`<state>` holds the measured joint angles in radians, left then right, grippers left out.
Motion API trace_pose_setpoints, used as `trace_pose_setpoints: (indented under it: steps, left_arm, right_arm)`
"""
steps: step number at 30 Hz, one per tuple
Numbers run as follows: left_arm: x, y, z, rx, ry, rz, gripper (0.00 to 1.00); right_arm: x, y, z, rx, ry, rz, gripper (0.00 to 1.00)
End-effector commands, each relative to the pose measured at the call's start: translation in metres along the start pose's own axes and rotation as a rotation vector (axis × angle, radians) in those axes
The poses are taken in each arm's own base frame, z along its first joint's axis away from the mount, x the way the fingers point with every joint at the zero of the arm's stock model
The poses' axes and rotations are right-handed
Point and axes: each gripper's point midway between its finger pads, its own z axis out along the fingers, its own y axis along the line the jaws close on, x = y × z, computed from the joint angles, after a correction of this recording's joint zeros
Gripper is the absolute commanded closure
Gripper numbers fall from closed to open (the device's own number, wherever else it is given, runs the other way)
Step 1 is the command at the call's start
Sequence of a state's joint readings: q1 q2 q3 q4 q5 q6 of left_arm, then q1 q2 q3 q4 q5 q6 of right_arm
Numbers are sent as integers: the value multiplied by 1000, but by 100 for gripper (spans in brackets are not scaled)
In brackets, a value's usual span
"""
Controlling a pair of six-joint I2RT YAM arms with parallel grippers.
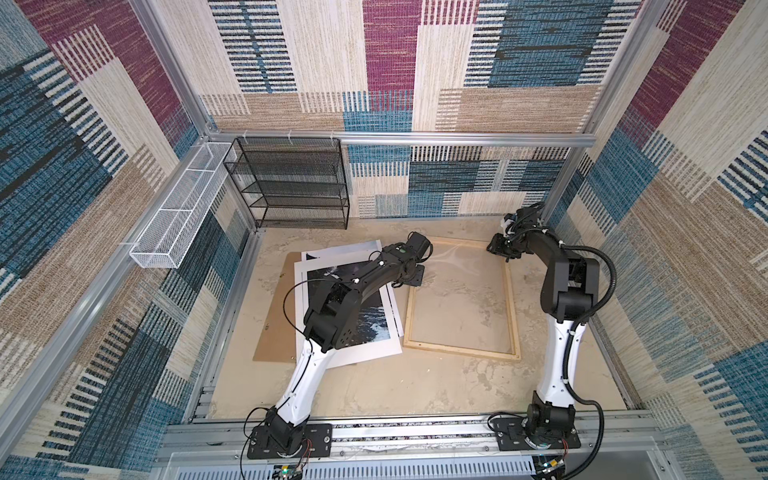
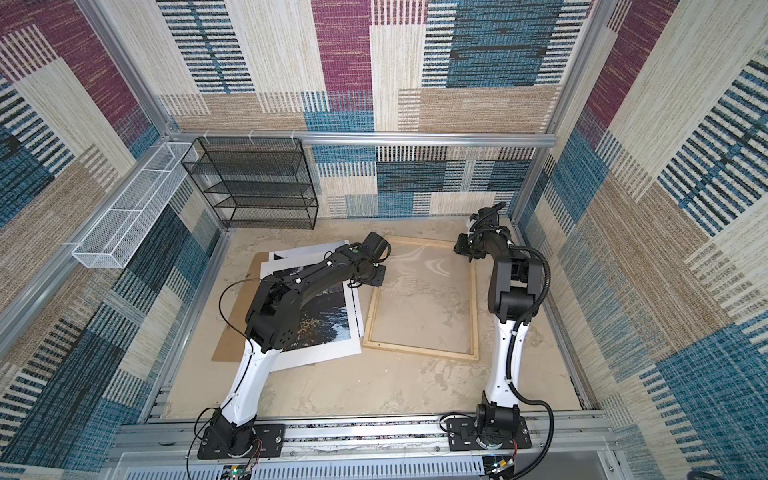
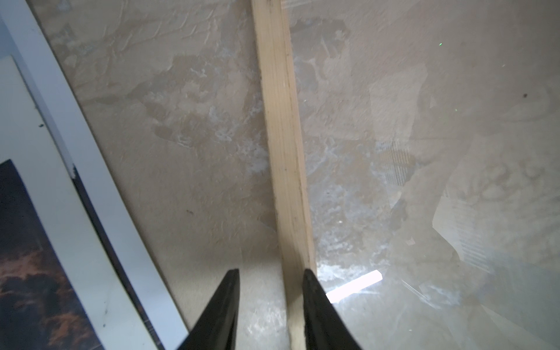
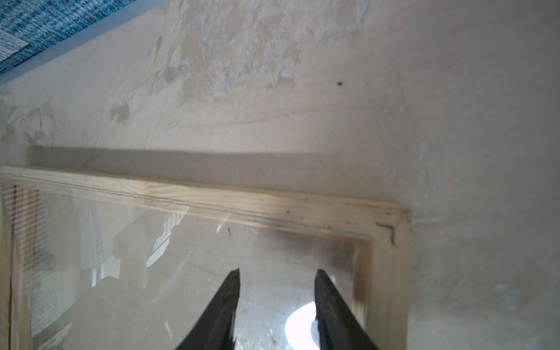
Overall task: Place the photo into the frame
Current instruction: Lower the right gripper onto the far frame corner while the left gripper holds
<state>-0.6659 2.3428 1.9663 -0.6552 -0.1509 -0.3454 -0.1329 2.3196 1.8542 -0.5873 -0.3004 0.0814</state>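
REMOTE STATION: My left tool point(image 3: 271, 272) straddles the left rail of the frame point(image 1: 461, 350). Its jaws are apart with one tip on either side of the wood and, as far as I can see, not clamped on it. My right tool point(image 4: 277, 272) hangs over the frame's far right corner, jaws likewise apart and empty, above the clear pane point(image 4: 151, 272) set in it.

The frame lies flat on the counter point(image 1: 374, 386), right of centre — and nothing is inside it but that pane. The photo point(image 1: 376, 320) is well short of home. It lies face up in the pile to the left, partly hidden by my left arm, on top of a white sheet point(image 1: 345, 249) and the brown backing board point(image 1: 274, 328). The pile's near right corner sits just beside the frame's left rail.

By my reading the task is barely begun. The frame looks laid out and ready — picking up the photo, carrying it right and laying it square within the rails are all left to do.
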Motion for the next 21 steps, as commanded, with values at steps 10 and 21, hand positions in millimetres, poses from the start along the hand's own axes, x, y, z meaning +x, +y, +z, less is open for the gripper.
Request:
trace_pose_setpoints:
  steps: [10, 21]
  left_arm:
    - [8, -3, -4, 13, 29, -11, 62]
    - [8, -5, -5, 12, 22, 0, 60]
  right_arm:
    - [32, -8, -8, 49, 76, 12, 58]
    - [7, 7, -29, 14, 15, -1, 56]
